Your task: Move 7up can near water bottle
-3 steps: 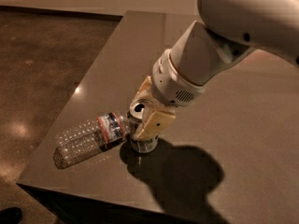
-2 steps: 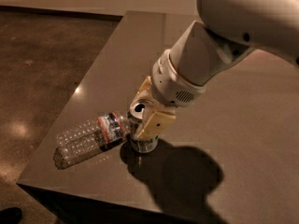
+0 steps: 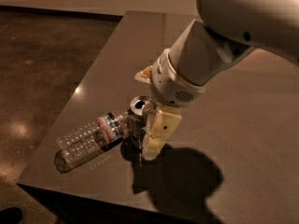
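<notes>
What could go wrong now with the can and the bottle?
The gripper is right against the upright can, so pulling away carelessly might tip it over. The bottle lies on its side by the can, close to the table edge, so a bump could roll it off.

My gripper (image 3: 147, 113), nr the front-left corner of the table (image 3: 247, 139), now has its fingers spread wider than a sec ago. Far finger (image 3: 143, 74) has pulled back twd the far edge, clear of the 7up can (image 3: 137, 127). Near finger (image 3: 158, 133) reaches lower twd the front edge, alongside the can's wall. Wrist (image 3: 175, 85) is tilted the same as before.
</notes>
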